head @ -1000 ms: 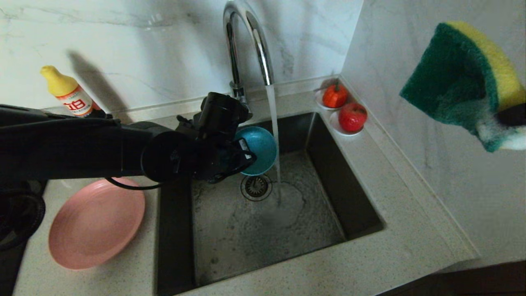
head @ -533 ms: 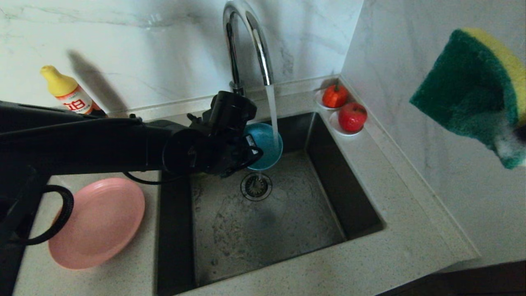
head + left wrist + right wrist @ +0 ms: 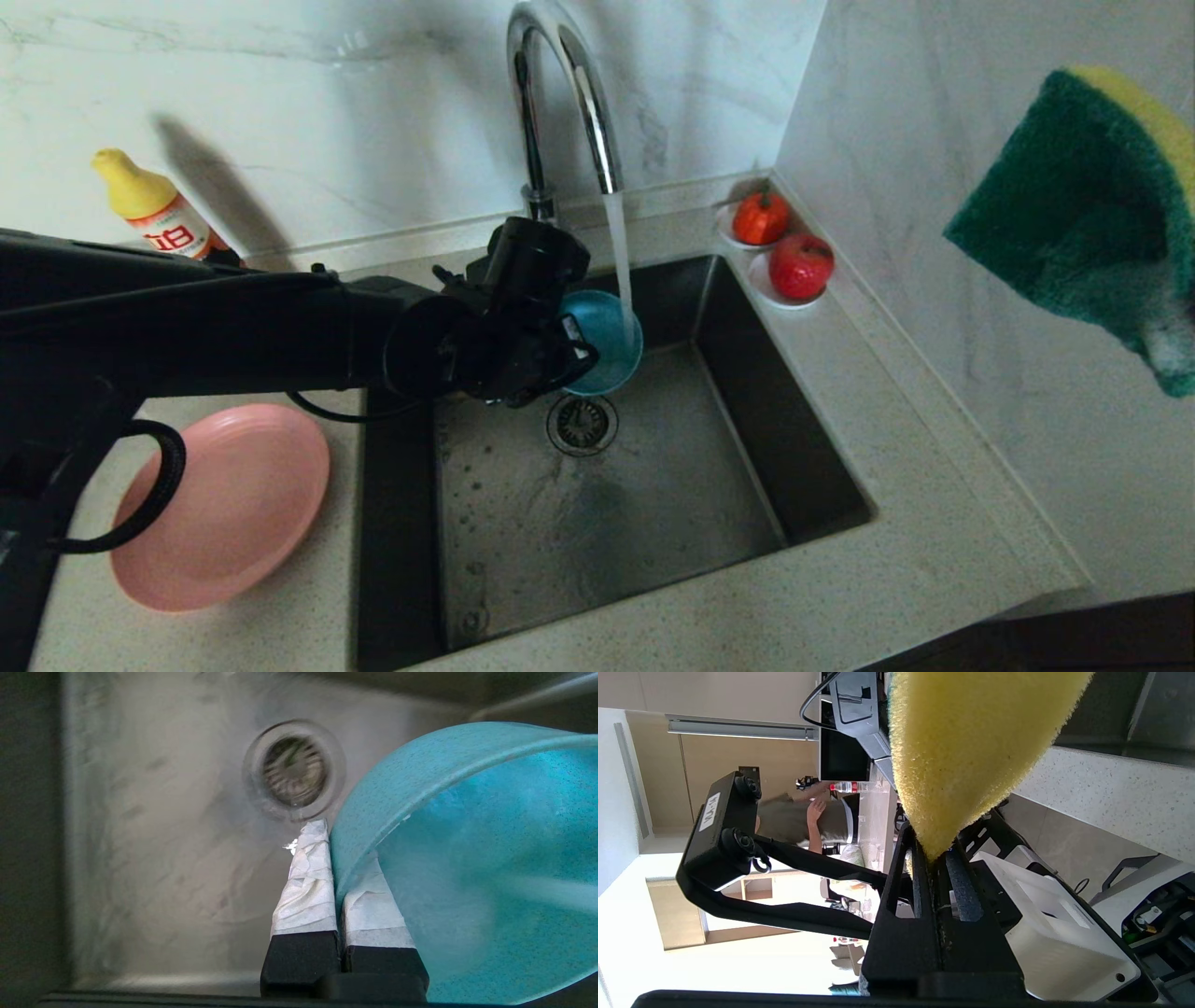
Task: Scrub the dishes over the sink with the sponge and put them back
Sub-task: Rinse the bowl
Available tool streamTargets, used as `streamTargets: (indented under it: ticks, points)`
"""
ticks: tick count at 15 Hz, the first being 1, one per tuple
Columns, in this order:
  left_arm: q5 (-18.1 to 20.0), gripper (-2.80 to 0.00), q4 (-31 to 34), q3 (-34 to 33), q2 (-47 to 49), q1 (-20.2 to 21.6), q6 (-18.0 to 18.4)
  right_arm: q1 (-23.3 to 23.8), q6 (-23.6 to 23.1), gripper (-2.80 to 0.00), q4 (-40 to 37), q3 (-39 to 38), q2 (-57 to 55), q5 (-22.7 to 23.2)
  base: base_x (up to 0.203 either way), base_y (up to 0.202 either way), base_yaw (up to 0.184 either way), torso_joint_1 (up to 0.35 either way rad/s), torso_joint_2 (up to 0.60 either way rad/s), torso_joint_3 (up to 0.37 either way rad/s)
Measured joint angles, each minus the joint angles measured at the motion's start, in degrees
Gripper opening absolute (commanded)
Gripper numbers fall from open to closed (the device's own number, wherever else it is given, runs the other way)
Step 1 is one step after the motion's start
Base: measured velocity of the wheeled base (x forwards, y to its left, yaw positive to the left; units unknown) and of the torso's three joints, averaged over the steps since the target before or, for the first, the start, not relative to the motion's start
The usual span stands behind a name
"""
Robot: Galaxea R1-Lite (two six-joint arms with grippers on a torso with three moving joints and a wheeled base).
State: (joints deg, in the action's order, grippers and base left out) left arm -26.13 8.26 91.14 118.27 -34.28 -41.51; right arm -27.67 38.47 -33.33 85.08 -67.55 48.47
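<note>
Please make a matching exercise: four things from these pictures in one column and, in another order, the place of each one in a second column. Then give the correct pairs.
Things:
1. teal-blue bowl
2. pink plate
3. sponge
4. red apple

Places:
A. flat on the counter left of the sink
B. on a saucer at the sink's far right corner
C. pinched by the left gripper under the running tap
D. held high by the right gripper, off to the right

Pairs: 1-C, 2-A, 3-D, 4-B
</note>
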Motion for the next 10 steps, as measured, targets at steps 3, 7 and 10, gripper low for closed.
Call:
streamTargets:
  ticks: [3,7,10]
  points:
    - [-0.7,-2.8,1.2,-3.2,-2.5,0.6,0.7,0.0,0.0,-2.8,0.2,-0.7,0.3,0.0,0.0,0.0,0.0,0.0,0.0,0.0]
    - [-3.9,-2.8,1.3,-8.5,-7.9,1.1,4.8,0.0,0.0,-2.8,1.2,-2.4,1.0,0.0,0.0,0.0,0.0,0.0,0.0,0.0]
    - [-6.9,-2.8,1.3,-11.3,-11.5,1.1,8.4,0.1,0.2,-2.8,2.2,-3.4,1.5,-0.1,0.0,0.0,0.0,0.0,0.0,0.0]
